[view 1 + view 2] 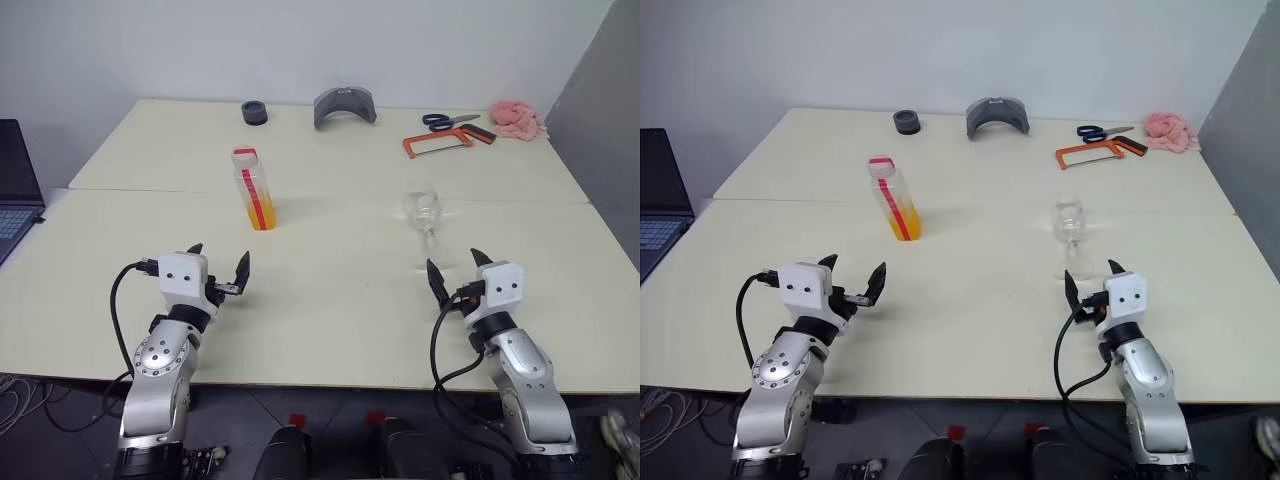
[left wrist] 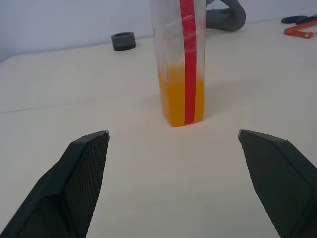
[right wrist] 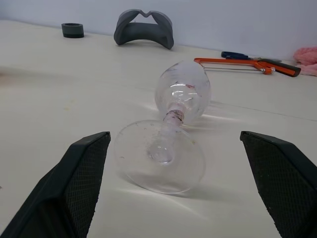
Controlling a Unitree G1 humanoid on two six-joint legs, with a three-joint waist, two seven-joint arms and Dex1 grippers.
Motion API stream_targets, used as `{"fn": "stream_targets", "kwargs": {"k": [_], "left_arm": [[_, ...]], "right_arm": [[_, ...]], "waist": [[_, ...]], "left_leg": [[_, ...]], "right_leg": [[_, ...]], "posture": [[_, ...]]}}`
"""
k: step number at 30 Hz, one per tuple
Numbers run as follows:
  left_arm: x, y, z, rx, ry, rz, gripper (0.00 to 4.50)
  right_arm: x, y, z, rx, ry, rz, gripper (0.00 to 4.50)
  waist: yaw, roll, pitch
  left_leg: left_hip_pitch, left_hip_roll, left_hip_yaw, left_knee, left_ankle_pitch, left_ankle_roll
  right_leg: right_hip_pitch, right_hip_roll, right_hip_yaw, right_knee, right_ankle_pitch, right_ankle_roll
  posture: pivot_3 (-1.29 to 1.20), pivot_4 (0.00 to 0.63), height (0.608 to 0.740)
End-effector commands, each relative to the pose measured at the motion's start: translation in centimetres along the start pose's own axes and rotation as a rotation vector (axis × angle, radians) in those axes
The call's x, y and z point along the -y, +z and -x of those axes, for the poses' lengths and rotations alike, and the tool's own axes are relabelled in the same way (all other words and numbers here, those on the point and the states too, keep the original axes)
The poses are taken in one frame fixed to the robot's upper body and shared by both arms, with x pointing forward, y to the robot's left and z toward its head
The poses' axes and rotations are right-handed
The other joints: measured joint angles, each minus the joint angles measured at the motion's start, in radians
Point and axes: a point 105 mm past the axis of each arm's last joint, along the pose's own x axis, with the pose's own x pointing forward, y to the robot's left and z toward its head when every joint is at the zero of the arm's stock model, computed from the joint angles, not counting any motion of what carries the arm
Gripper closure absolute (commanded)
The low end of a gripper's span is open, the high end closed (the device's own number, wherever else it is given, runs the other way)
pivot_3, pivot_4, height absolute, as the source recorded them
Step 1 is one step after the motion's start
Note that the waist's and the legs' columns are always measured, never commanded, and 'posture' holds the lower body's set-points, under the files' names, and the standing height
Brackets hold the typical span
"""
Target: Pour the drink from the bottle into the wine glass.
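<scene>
The left claw (image 1: 218,267) hovers low over the near part of the pale worktop (image 1: 340,300) with its two black fingers spread wide and nothing between them. Straight ahead of it, well apart, the bottle (image 1: 254,189) stands upright with its white cap on and a red strip running down the side that faces the claw; the drink (image 2: 173,101) fills only its lower part, bright orange and translucent. The right claw (image 1: 455,271) is likewise spread wide and empty, held low over the worktop's near part. Just beyond its fingertips lies the wine glass (image 3: 171,136), tipped over on its side, its round foot turned toward the claw and its bowl pointing away, with nothing in it. The bottle sits off to the left of the glass, well apart from it. Far beyond both claws, along the back of the worktop, lie a small dark ring (image 1: 254,112), a grey curved piece (image 1: 344,106), an orange-framed hacksaw (image 1: 447,142), blue-handled scissors (image 1: 448,121) and a pink cloth (image 1: 517,118). To the left of the left claw, past the worktop's edge, part of a laptop (image 1: 16,190) shows.
</scene>
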Motion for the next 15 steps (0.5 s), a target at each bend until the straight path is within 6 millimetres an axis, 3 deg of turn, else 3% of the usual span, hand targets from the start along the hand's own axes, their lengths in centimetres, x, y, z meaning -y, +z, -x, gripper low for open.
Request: {"fn": "stream_targets", "kwargs": {"k": [1, 9, 15], "left_arm": [[-0.3, 1.9, 0.1, 0.092, 0.006, 0.000, 0.02], [-0.3, 2.2, -0.6, 0.106, -0.008, 0.032, 0.02], [0.1, 2.4, -2.0, 0.091, 0.032, 0.006, 0.02]], "right_arm": [[0.0, 1.8, -0.6, 0.079, 0.004, 0.018, 0.00], [0.0, 2.6, -0.7, 0.113, 0.021, 0.028, 0.00], [-1.3, 4.8, -1.4, 0.169, 0.171, -0.006, 0.00]], "waist": [[0.000, 0.000, 0.000], [0.000, 0.000, 0.000], [-0.001, 0.000, 0.000]], "left_leg": [[0.000, 0.000, 0.000, 0.000, 0.000, 0.000], [0.000, 0.000, 0.000, 0.000, 0.000, 0.000], [0.000, -0.001, 0.000, 0.000, 0.000, 0.000]], "right_leg": [[0.000, 0.000, 0.000, 0.000, 0.000, 0.000], [0.000, 0.000, 0.000, 0.000, 0.000, 0.000], [0.000, 0.000, 0.000, 0.000, 0.000, 0.000]], "posture": [[0.00, 0.150, 0.740], [0.00, 0.150, 0.740], [0.00, 0.150, 0.740]]}}
